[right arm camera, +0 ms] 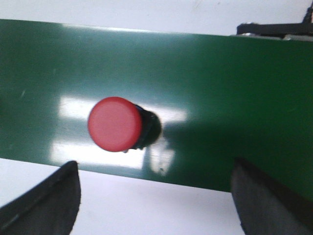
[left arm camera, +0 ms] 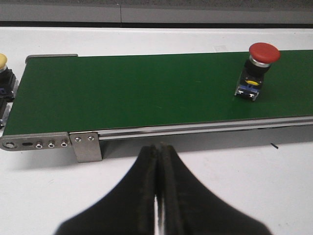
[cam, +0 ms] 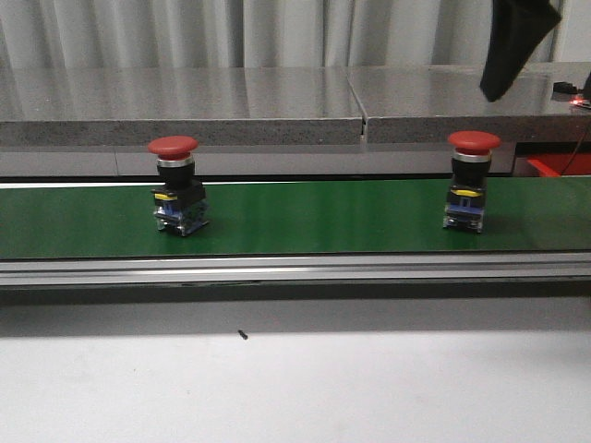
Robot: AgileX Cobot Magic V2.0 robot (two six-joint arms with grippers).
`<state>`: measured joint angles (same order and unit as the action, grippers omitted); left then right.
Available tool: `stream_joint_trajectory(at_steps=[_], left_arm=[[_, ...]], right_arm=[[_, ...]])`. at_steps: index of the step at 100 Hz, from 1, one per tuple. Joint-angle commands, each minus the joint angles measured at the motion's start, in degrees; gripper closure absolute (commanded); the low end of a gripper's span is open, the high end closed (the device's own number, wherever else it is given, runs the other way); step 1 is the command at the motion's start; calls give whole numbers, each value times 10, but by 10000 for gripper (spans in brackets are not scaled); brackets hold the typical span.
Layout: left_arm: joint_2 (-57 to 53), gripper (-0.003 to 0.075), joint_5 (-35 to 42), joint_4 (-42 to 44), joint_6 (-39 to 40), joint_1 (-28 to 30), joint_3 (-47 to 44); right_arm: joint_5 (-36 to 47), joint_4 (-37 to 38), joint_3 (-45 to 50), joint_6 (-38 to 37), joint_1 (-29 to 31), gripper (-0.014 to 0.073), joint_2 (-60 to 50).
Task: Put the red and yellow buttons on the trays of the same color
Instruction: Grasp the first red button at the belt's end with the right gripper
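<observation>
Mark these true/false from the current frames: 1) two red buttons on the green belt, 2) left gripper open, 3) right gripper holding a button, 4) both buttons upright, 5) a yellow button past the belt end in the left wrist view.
1. Two red buttons stand on the green belt: true, the left red button and the right red button.
2. Left gripper is open: false, it is shut and empty.
3. Right gripper holds a button: false, it is open above the right red button, not touching.
4. Both buttons are upright: true.
5. A yellow button sits past the belt end: true.
</observation>
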<state>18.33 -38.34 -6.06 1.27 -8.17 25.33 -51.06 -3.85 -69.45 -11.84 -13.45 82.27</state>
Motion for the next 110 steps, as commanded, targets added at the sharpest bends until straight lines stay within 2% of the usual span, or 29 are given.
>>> stream_joint_trajectory(at_steps=[1,42,49,66,73,91,110], left_arm=[[5,741,41,-3,4,-4,16],[5,741,41,-3,4,-4,16],[5,741,41,-3,4,-4,16],[5,741,41,-3,4,-4,16],[5,741,41,-3,4,-4,16],[5,741,41,-3,4,-4,16],[5,741,41,-3,4,-4,16]], right_arm=[[5,-18,-32,-8,-10,-28,4],[54,21,-53,-8,3,-17,99],[59,21,-53,-8,6,45,105],[68,22,-53,-8,10,354,106],[70,22,-53,-8,10,431,106],[71,35,-65,-8,25,454,98],[58,46,-133,13,116,454,92]])
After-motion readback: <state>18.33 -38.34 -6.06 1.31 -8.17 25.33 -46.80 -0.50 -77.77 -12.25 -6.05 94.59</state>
